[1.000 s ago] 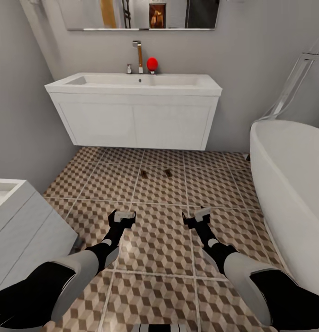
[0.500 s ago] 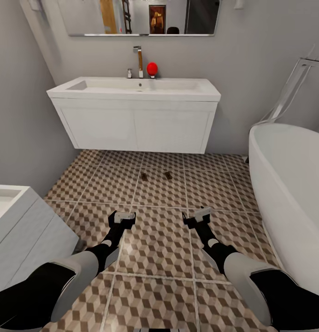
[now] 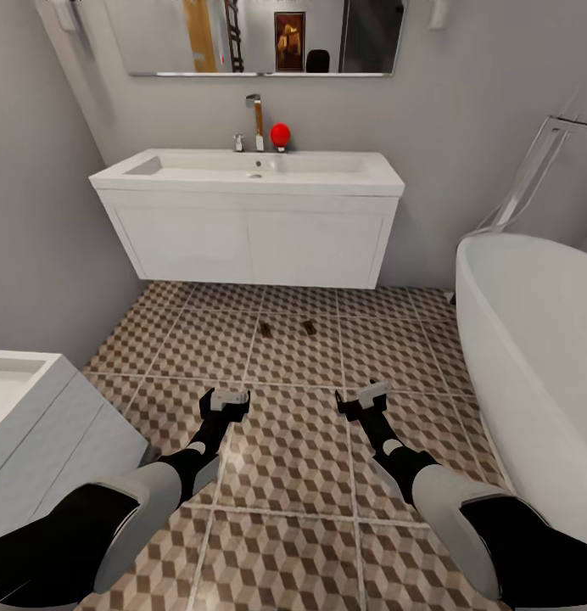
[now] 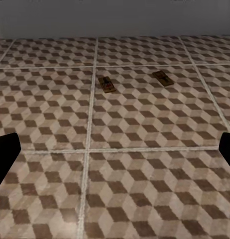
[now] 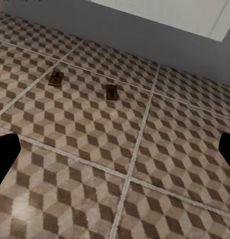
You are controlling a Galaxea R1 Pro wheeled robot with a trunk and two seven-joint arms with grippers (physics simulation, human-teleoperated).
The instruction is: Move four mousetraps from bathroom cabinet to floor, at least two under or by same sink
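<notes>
Two mousetraps (image 3: 265, 327) (image 3: 309, 326) lie side by side on the cube-patterned bathroom floor (image 3: 293, 458), just in front of the white wall-hung bathroom sink (image 3: 251, 174). The left wrist view has them as small tan boards (image 4: 107, 84) (image 4: 163, 77); the right wrist view has them too (image 5: 56, 78) (image 5: 112, 92). My left gripper (image 3: 226, 397) and right gripper (image 3: 361, 399) hover high over the tiles, well short of the traps. Both are open with nothing between their fingers. The cabinet is out of view.
A white bathtub (image 3: 531, 339) fills the right side. A small white boxy unit (image 3: 39, 416) stands at the near left against the grey wall. On the sink's back edge are a chrome tap (image 3: 256, 110) and a red ball (image 3: 280, 134).
The whole picture has shifted: sink, traps and white unit sit slightly lower and smaller, so the camera has risen. The arms hold the same pose, and the traps stay put on the floor.
</notes>
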